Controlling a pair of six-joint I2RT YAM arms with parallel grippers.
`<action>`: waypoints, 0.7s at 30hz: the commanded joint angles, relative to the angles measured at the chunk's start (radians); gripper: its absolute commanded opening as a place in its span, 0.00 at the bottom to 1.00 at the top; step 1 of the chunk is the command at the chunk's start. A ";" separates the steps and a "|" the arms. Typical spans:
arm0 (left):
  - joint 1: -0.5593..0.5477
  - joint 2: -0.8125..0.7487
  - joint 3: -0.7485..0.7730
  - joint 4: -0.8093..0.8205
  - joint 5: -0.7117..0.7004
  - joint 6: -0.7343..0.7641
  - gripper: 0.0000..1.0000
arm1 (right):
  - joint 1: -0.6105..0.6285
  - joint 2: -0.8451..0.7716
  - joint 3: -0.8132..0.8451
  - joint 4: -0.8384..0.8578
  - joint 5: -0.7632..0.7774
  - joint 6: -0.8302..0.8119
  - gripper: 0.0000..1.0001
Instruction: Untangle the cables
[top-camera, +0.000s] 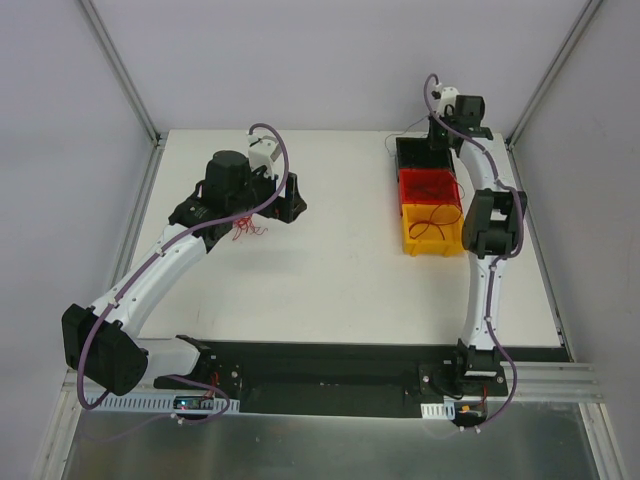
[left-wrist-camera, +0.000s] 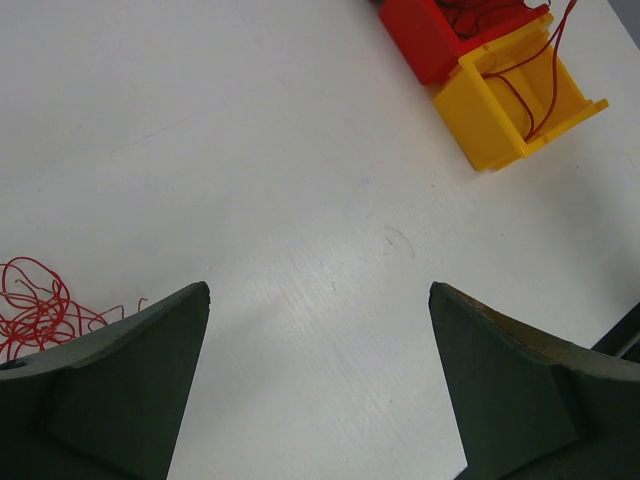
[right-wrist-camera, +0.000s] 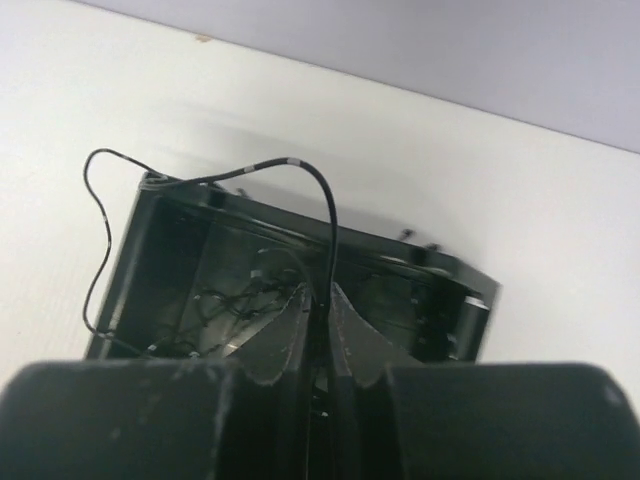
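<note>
Right gripper (right-wrist-camera: 318, 295) pinches a black wire (right-wrist-camera: 330, 215) over the black bin (right-wrist-camera: 165, 260), far right.
Left gripper (left-wrist-camera: 318, 287) hangs wide open above the table, red tangle (left-wrist-camera: 35, 305) just beside one finger.

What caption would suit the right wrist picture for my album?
Right gripper pinching a black wire that loops out over a black bin, more wires inside.

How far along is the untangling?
Partly done. Sorted: red strands lie in the red bin and yellow bin, black strands in the black bin. In hand: right gripper is pinching a black cable over that bin. Remaining: a red tangle on the table beside the open left gripper.
</note>
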 joint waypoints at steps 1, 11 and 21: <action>-0.001 -0.001 0.011 0.029 -0.006 0.020 0.91 | 0.060 0.056 0.071 -0.070 -0.021 0.000 0.12; -0.001 -0.010 0.014 0.029 0.008 0.016 0.91 | 0.059 -0.059 0.099 -0.131 0.025 0.134 0.42; -0.001 -0.033 0.014 0.029 0.017 0.013 0.91 | 0.066 -0.218 0.007 -0.174 0.031 0.206 0.69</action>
